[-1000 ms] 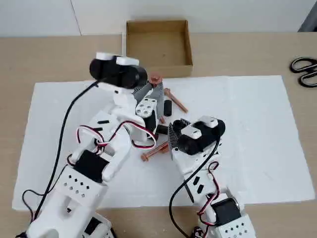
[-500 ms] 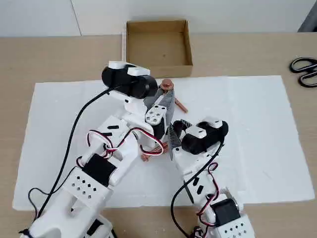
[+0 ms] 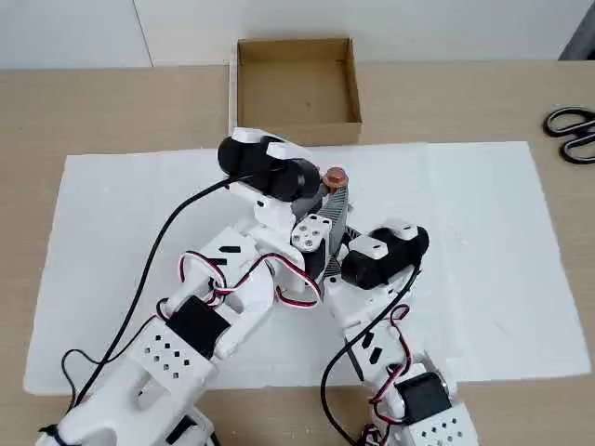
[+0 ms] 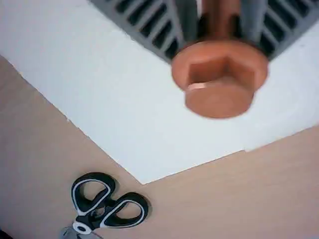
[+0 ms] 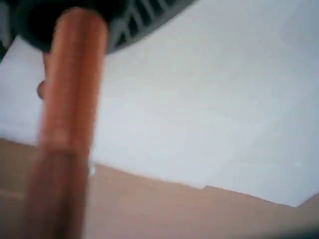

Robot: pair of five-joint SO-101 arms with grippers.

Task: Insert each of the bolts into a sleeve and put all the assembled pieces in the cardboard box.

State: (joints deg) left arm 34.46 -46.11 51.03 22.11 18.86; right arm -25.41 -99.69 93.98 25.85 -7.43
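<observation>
White foam sheet (image 3: 483,242) covers the tabletop (image 3: 93,102), above whose middle the left claw (image 4: 219,22) pinches a copper hex-headed bolt (image 4: 219,79), seemingly for sleeving, so lining it up with a sleeve likely comes next; the right claw (image 5: 89,25) is not spread.

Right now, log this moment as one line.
left jaws: shut on bolt | right arm: close beside, over white sheet | cardboard box: no assembled pieces inside

A pale wooden counter (image 3: 112,102) carries a wide white foam sheet (image 3: 483,242). An open brown cardboard box (image 3: 354,84) sits at the sheet's far edge, and black-handled scissors (image 3: 572,133) lie on bare wood beside its far right corner.
</observation>
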